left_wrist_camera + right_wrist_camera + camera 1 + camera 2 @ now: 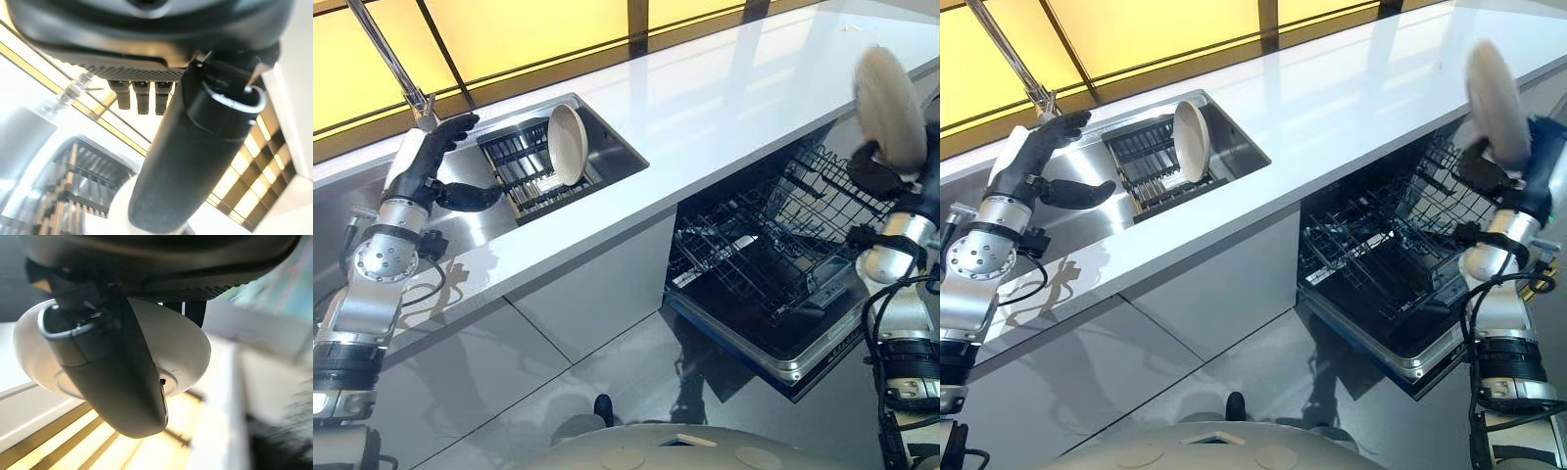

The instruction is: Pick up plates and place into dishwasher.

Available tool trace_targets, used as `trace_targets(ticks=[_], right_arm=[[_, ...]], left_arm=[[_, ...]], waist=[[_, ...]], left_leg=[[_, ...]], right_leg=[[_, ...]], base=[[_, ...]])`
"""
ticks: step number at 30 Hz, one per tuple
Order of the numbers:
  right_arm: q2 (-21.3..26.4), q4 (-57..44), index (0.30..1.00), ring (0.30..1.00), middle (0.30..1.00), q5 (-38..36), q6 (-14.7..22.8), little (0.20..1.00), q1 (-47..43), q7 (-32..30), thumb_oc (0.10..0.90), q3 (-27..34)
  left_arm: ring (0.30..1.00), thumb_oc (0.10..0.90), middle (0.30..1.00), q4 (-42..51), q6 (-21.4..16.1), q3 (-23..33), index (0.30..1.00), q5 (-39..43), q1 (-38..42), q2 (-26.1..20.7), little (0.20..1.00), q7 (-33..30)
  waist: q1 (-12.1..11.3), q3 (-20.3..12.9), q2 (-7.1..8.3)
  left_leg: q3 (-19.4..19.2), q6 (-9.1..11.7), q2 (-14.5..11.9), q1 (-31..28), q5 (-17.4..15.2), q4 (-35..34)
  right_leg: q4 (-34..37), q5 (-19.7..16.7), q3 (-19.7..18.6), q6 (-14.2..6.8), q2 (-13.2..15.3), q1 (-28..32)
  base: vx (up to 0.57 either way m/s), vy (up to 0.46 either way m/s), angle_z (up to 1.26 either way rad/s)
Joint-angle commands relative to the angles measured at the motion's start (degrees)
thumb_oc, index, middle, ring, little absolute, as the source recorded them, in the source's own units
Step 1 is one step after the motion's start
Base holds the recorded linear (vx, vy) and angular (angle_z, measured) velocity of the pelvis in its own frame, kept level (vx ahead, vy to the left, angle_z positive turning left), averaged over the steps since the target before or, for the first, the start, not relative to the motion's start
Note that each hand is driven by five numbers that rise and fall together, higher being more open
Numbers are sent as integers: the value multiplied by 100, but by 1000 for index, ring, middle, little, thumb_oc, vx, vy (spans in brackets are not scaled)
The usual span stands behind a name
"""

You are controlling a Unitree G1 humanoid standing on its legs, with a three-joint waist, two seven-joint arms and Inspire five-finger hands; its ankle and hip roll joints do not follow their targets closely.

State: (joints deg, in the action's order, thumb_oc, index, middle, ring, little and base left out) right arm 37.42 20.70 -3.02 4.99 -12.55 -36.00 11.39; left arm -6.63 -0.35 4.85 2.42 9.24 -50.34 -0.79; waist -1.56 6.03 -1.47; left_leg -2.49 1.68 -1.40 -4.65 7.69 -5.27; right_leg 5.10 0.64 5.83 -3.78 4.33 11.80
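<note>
Above the open dishwasher rack (773, 245), your right hand (871, 168) grips a plate (891, 108), seemingly firmly; lower it edge-first between wires.

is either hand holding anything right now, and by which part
The right hand pinches a cream plate by its lower rim, above the dishwasher rack. The left hand is open over the sink, holding nothing.

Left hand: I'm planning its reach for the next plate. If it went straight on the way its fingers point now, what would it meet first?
Probably the yellow window wall behind the sink; the open left hand points toward it, though depth is unclear.
</note>
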Motion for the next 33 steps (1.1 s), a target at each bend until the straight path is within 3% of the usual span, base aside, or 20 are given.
trace_targets(ticks=[1, 8, 13, 19, 24, 33], right_arm=[[868, -21, 300, 300, 300, -158, 185, 200, -153, -422, 100, 371], [1089, 921, 300, 300, 300, -558, -124, 200, -157, -672, 100, 456], [1256, 1173, 300, 300, 300, -287, -384, 200, -105, -71, 100, 240], [1522, 1295, 300, 300, 300, -7, -558, 200, -160, 227, 100, 4], [1899, 1575, 300, 300, 300, -39, -804, 200, -742, 367, 100, -348], [2315, 2541, 300, 300, 300, -109, -1752, 200, -2040, 1096, 100, -1441]], left_arm=[[900, 800, 900, -73, -582, 569, 900, 249, 447, -769, 900, -402], [900, 800, 900, -317, -661, 437, 900, 342, 577, -982, 900, -557], [900, 800, 900, -278, -622, 490, 900, 504, 580, -1089, 900, -629], [900, 800, 900, -231, -714, 619, 900, 497, 504, -1097, 900, -666], [900, 800, 900, -271, -806, 579, 900, 583, 666, -1150, 900, -751], [900, 800, 900, -299, -872, 263, 900, 709, 1199, -1320, 900, -990]], waist=[[-29, -347, 39], [-104, -175, 1], [-195, -5, -58], [-282, 253, -121], [-402, 511, -200], [-545, 950, -337]], left_leg=[[-144, -329, 429, -453, -991, 95], [10, -260, 351, -405, -953, 200], [224, -137, 288, -225, -881, 399], [438, 7, 240, 88, -801, 685], [645, 139, 232, 485, -710, 933], [825, 282, 230, 1030, -517, 1061]], right_leg=[[-567, 138, 241, -75, -223, -453], [-877, 320, 440, -8, -229, -497], [-1130, 481, 621, 86, -191, -560], [-1425, 640, 752, 201, -139, -703], [-1587, 695, 836, 292, -109, -940], [-1710, 744, 839, 352, -100, -1324]], base=[[90, -90, 5], [89, -111, 8], [74, -90, 18], [40, -73, 20], [-37, -80, 21], [-79, -62, 9]])
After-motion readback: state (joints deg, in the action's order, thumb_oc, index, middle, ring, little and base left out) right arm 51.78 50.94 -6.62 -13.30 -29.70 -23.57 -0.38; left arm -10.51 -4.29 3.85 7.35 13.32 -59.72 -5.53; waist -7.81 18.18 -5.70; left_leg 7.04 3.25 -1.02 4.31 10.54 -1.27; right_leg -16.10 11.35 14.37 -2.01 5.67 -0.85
